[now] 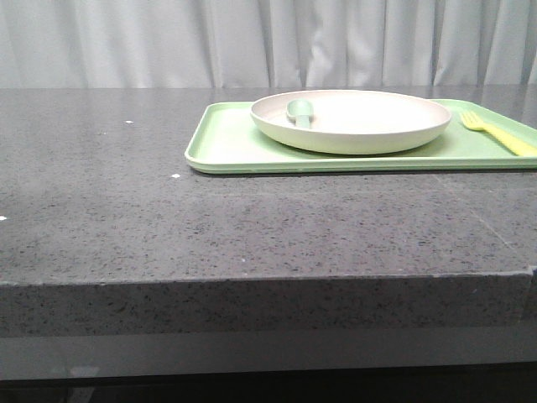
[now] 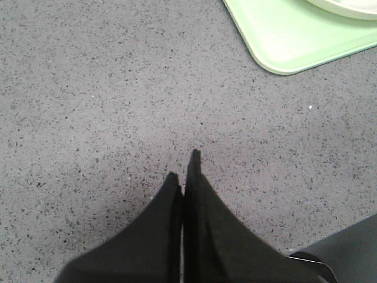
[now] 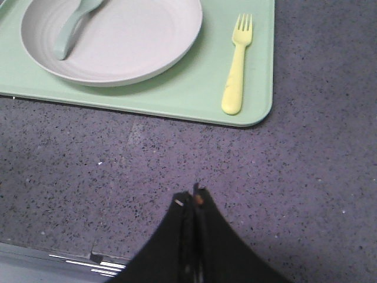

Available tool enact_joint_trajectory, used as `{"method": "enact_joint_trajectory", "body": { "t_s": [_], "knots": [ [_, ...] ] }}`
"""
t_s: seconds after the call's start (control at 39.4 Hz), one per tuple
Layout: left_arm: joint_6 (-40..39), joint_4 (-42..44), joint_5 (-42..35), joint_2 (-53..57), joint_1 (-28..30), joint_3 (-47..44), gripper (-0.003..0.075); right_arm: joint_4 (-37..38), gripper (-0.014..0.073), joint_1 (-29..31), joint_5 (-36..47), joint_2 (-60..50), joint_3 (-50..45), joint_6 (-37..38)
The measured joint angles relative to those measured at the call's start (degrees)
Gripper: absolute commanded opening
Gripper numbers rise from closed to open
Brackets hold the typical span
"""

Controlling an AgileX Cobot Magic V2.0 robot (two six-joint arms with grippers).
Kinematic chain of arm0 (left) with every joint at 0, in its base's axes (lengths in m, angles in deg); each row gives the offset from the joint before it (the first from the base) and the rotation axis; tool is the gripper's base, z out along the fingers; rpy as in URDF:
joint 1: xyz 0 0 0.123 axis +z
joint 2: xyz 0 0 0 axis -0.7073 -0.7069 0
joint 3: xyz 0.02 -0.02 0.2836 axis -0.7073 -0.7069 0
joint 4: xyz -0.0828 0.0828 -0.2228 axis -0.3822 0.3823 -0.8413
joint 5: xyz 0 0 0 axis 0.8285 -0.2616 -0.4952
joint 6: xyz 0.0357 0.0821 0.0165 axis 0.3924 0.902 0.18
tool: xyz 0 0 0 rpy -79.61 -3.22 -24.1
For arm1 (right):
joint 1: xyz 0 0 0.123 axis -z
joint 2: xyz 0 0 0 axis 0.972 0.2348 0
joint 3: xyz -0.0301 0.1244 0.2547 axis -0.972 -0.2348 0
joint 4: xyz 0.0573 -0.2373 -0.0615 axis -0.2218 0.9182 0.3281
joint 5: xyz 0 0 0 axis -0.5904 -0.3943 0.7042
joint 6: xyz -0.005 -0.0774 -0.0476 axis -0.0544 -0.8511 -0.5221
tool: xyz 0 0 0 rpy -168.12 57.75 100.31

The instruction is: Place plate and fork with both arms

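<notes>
Front view: plate and fork sit side by side on green tray, looks placed already. Left gripper and right gripper both pinched closed, empty, parked off tray.

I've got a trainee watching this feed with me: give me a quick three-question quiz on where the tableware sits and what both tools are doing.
1. True or false: the fork lies inside the plate.
2. What rests in the plate?
A. a knife
B. a spoon
C. nothing
3. Fill in: both the left tool and the right tool are ____ and hold nothing.

Key
1. False. The fork lies on the tray, beside the plate.
2. B. The pale green spoon lies in the plate.
3. Shut. Each hangs over bare counter, short of the tray.
</notes>
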Motion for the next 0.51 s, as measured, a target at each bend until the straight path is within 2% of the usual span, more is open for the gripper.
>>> {"method": "enact_joint_trajectory", "body": {
  "t_s": [0.51],
  "knots": [
    [0.0,0.0,-0.45,1.14,0.0,-0.29,-0.0018,0.0,-0.0068,0.0,0.0,0.0,0.0,0.0]
  ]
}}
